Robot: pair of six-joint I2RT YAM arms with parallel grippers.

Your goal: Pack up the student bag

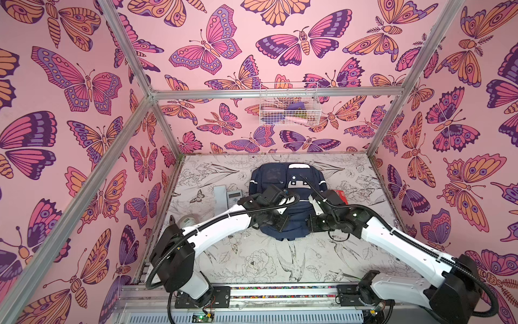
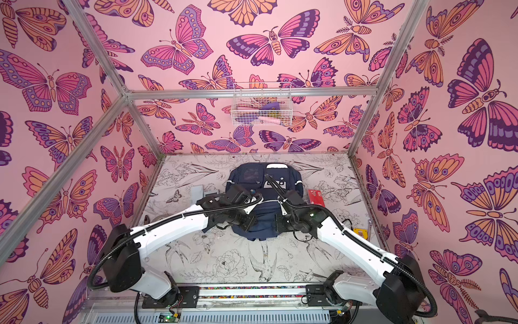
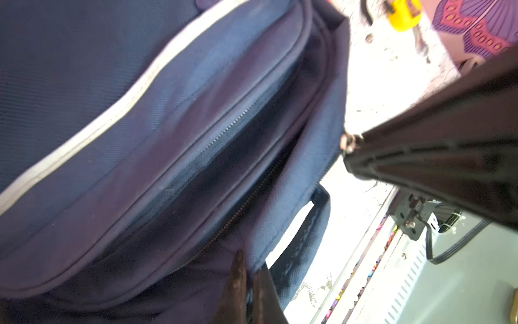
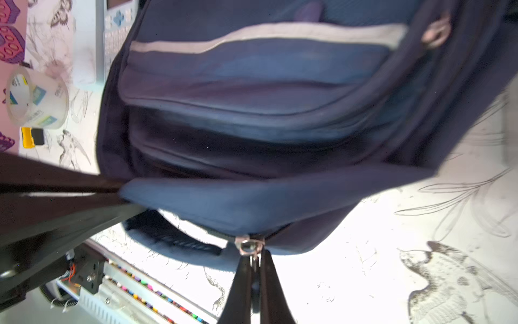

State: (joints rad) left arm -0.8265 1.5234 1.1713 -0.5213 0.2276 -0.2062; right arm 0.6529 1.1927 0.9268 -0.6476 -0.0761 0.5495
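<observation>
The student bag (image 1: 283, 179) is lying flat, front up, mid-counter (image 1: 252, 261), with both arms reaching over its near end. The right pincer (image 4: 255, 256) is pinching the zipper pull (image 4: 249, 246), jaws closed. The left pincer (image 3: 251, 263) is clamping the bag's fabric beside the zipper track, jaws also closed, probably bracing the cloth so the slider runs instead of dragging the bag. The wrist views are showing these grips and a compartment that appears partly open. Both top views are hiding them under the arms, yet showing a calculator (image 1: 235, 194) left of the bag and a red box (image 2: 315, 196) at its right.
</observation>
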